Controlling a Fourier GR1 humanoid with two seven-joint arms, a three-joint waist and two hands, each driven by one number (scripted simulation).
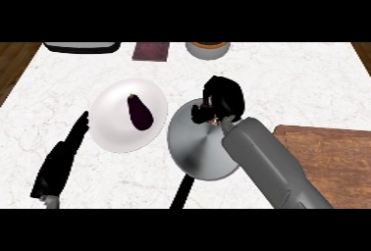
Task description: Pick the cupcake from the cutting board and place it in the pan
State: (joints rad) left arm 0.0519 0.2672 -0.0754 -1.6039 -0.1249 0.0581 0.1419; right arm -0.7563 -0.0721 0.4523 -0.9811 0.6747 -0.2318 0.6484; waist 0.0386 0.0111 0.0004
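Fingers of right hand [221, 98] curled round cupcake [212, 117], mostly hidden, over pan [196, 147] far rim | left hand [65, 152] straight-fingered, idle, near-left | cutting board [333, 152] right | cupcake likely light, soft, crushable; hold by wrapper sides

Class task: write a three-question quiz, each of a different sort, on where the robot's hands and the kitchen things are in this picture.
1. True or false: the right hand is over the pan.
2. What lies on the white plate? A) eggplant B) banana C) spoon
3. Fill in: the cutting board lies at the view's ____ edge.

Key:
1. True.
2. A, the eggplant.
3. Right. The left hand rests open near the plate.
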